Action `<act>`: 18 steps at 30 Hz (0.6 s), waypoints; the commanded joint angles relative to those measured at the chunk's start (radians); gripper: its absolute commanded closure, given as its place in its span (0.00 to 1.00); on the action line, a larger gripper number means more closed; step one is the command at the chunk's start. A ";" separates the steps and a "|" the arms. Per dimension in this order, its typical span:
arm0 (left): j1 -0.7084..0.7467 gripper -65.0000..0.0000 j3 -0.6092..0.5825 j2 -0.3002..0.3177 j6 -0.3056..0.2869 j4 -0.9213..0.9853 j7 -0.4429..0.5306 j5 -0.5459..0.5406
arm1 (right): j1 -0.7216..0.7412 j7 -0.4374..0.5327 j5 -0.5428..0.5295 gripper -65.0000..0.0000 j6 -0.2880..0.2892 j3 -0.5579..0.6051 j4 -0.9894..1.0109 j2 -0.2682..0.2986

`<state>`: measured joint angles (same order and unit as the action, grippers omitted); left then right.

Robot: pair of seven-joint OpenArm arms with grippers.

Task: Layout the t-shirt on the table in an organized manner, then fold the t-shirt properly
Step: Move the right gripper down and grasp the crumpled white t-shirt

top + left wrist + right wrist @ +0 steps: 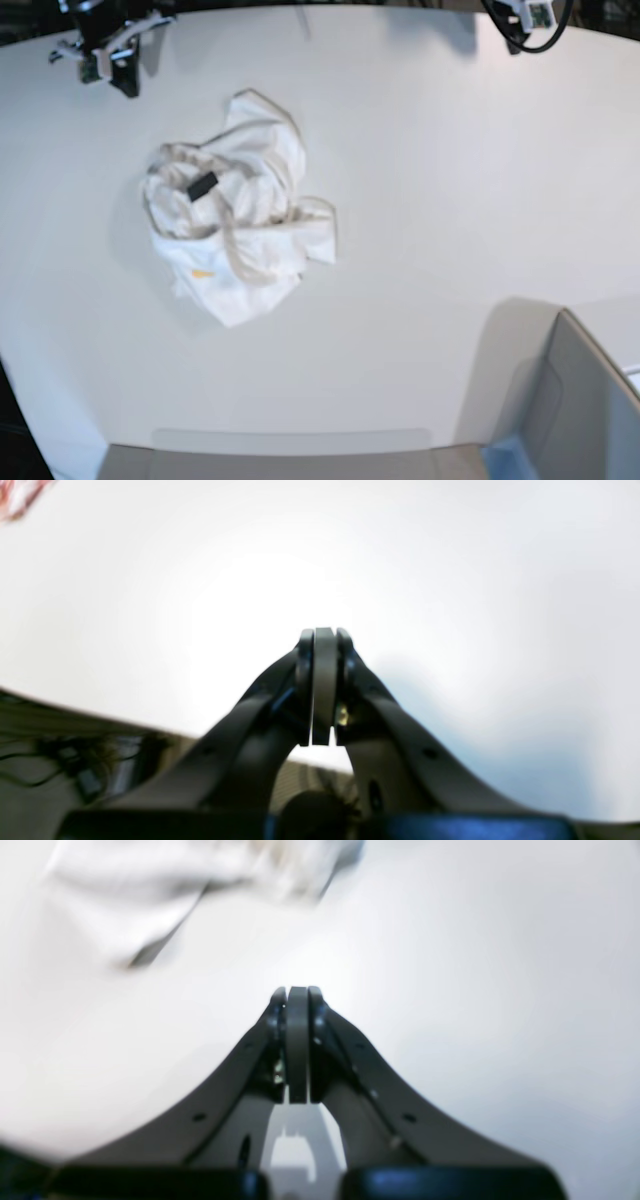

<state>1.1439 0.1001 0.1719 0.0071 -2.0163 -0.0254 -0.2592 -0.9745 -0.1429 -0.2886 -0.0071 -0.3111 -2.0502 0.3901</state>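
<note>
White tabletop fills the left wrist view — the table is bare under the left gripper, whose jaws are pressed together on nothing; only a blurred reddish scrap shows at the top-left corner, too smeared to name. Right wrist view: right gripper also closed and empty over bare surface, with the t-shirt a blurry white heap up at the top left, apart from the fingertips. Base view: the shirt sits crumpled in a ball left of centre on the table, inside out by the look of it, black tag on top and a small yellow-orange label near the lower edge; both arms sit at the far rim, well apart from it, and a grey box-like corner piece stands at the lower right. Risks from here — descending with closed jaws would just shove the heap; a pinch into the bunched middle likely grabs several layers and drags the whole wad instead of spreading it. No sleeve or hem is clearly exposed, so a wrong corner pick could twist it further.
</note>
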 commanded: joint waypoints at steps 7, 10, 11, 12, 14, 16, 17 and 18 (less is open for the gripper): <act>-0.107 1.00 -0.112 0.008 0.000 -0.017 0.031 0.007 | 0.162 -0.088 -0.041 0.99 0.008 -0.003 -0.016 0.028; -0.169 0.99 -0.148 0.012 0.000 -0.017 0.031 0.007 | 0.234 -0.163 -0.148 0.93 0.008 -0.010 -0.016 0.030; -0.187 0.99 -0.161 0.018 0.000 -0.017 0.029 0.007 | 0.256 -0.183 -0.183 0.90 0.008 -0.010 -0.016 0.031; -0.209 0.99 -0.185 0.036 0.000 -0.017 0.025 0.007 | 0.276 -0.214 -0.225 0.87 0.008 -0.010 -0.016 0.036; -0.244 0.99 -0.242 0.082 0.000 -0.017 0.022 0.007 | 0.302 -0.271 -0.289 0.82 0.008 -0.010 -0.016 0.060; -0.285 0.99 -0.322 0.140 0.001 -0.017 0.020 0.007 | 0.329 -0.326 -0.347 0.79 0.008 -0.010 -0.014 0.080; -0.305 0.99 -0.359 0.165 0.003 -0.017 0.020 0.007 | 0.345 -0.346 -0.364 0.79 0.008 -0.010 -0.014 0.086; -0.328 0.99 -0.399 0.185 0.006 -0.017 0.020 0.007 | 0.362 -0.369 -0.370 0.79 0.008 -0.012 -0.014 0.091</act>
<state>0.8066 -0.2989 0.3588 0.0109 -2.0167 -0.0269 -0.2558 -0.6147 -0.5385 -0.6514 -0.0006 -0.3145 -2.0502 0.4664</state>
